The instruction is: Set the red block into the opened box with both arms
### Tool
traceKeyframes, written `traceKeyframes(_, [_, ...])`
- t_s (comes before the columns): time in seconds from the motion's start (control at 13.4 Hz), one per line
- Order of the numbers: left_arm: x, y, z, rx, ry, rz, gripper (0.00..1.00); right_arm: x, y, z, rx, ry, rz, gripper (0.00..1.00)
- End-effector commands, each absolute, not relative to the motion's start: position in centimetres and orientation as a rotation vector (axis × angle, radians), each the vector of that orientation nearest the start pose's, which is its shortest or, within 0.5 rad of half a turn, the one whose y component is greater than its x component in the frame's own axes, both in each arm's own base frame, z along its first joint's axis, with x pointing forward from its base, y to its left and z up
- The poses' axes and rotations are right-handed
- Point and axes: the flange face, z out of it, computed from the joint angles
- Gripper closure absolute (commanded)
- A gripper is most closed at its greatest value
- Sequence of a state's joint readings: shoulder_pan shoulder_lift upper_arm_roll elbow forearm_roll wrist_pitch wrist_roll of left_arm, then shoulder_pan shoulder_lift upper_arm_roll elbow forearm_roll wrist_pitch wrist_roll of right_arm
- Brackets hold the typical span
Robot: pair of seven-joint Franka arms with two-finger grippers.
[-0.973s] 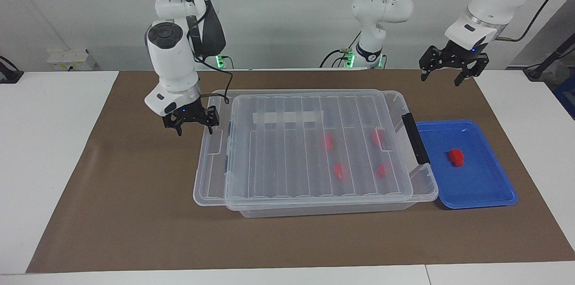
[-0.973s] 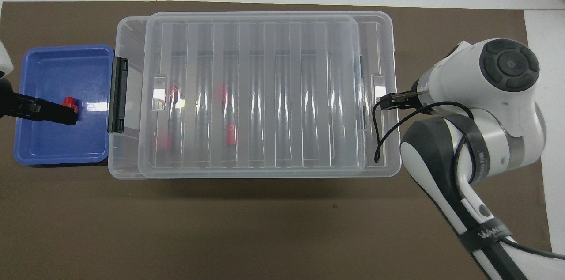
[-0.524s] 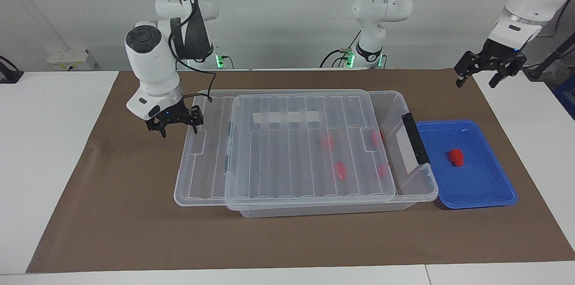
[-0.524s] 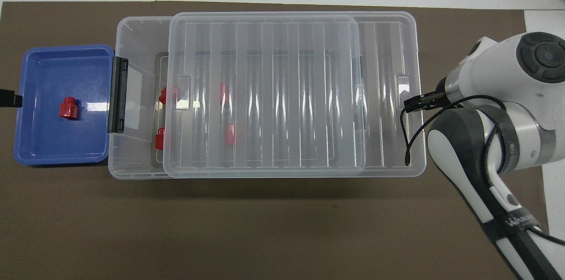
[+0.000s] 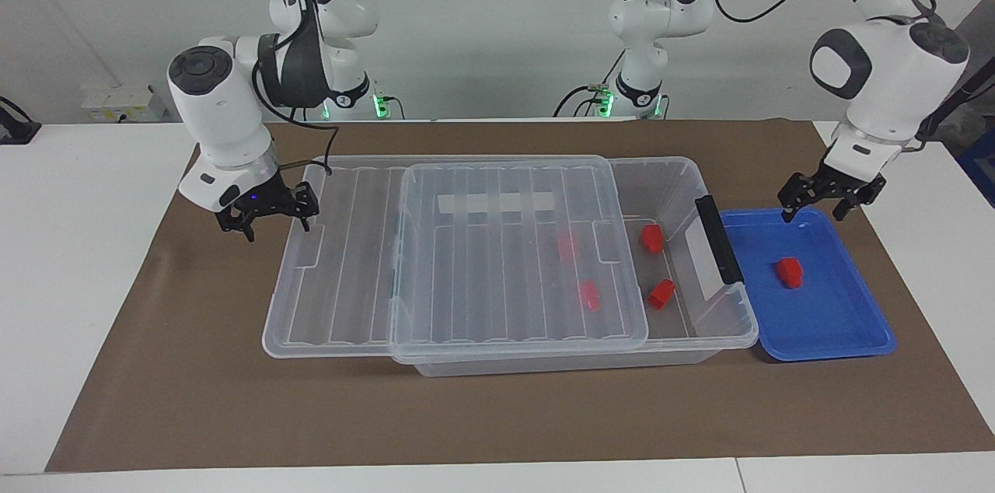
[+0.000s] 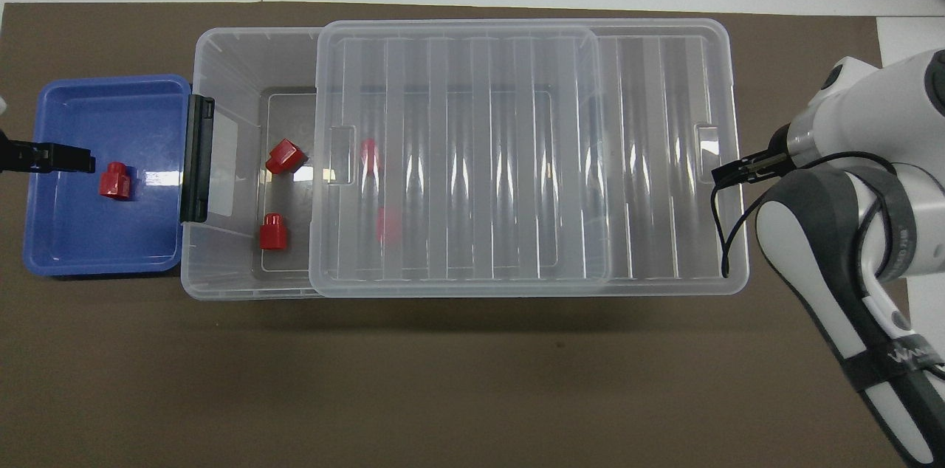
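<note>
Red block [image 5: 790, 272] [image 6: 115, 180] on its side, stud away from the robots.

Two red blocks [image 5: 589, 295] show only as pink smears through the ribbed lid [image 5: 513, 260]. From overhead, the left tool [image 6: 52, 157] is cut off at the edge, only its black tip showing. Whether the right tool [image 5: 264, 217] touches the lid's rim is unclear.

The box [image 5: 703, 326] sits mid-table, its lid [image 5: 466, 260] slid toward the right arm's end, overhanging there. Four blocks lie in the box, two under the lid. The tray [image 5: 836, 341] touches the box's handle end; one block [image 5: 790, 271] lies in it.
</note>
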State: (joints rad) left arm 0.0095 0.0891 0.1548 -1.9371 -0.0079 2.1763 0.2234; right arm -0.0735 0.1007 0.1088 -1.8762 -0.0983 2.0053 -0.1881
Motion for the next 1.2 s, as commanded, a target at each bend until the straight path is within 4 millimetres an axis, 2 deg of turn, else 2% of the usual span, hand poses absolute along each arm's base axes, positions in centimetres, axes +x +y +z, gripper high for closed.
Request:
traceKeyframes(0.0, [57.6, 14.4, 41.7, -3.057, 0.031, -0.279, 0.00, 58.3, -0.2, 46.2, -3.199, -0.486, -0.016, 0.04])
traceKeyframes(0.15, [58.2, 14.6, 39.9, -3.051, 0.087, -0.259, 0.00, 58.3, -1.2, 46.3, -3.198, -0.496, -0.015, 0.04])
traceKeyframes(0.37, [58.7, 15.0, 35.4, -3.047, 0.079, -0.235, 0.00, 58.3, -1.6, 46.2, -3.195, -0.516, -0.010, 0.04])
traceKeyframes(0.6, [58.8, 13.0, 31.3, -3.047, 0.063, -0.239, 0.00, 58.2, -2.8, 46.2, -3.195, -0.518, -0.012, 0.04])
traceKeyframes(0.67, [58.6, 13.0, 30.1, -3.041, 0.065, -0.258, 0.00, 58.3, -2.9, 46.3, -3.195, -0.519, -0.016, 0.04])
traceKeyframes(0.82, [58.5, 13.1, 29.7, -3.040, 0.061, -0.261, 0.02, 58.3, -3.1, 46.3, -3.196, -0.514, -0.019, 0.04])
traceKeyframes(0.9, [58.5, 13.0, 29.7, -3.040, 0.063, -0.261, 0.13, 58.3, -3.1, 46.3, -3.196, -0.514, -0.019, 0.04])
traceKeyframes(0.97, [58.5, 13.0, 29.6, -3.040, 0.063, -0.258, 0.37, 58.3, -3.2, 46.2, -3.195, -0.511, -0.019, 0.04])
traceKeyframes(1.12, [58.5, 12.9, 29.6, -3.041, 0.085, -0.246, 0.97, 58.3, -3.5, 46.2, -3.198, -0.505, -0.023, 0.04])
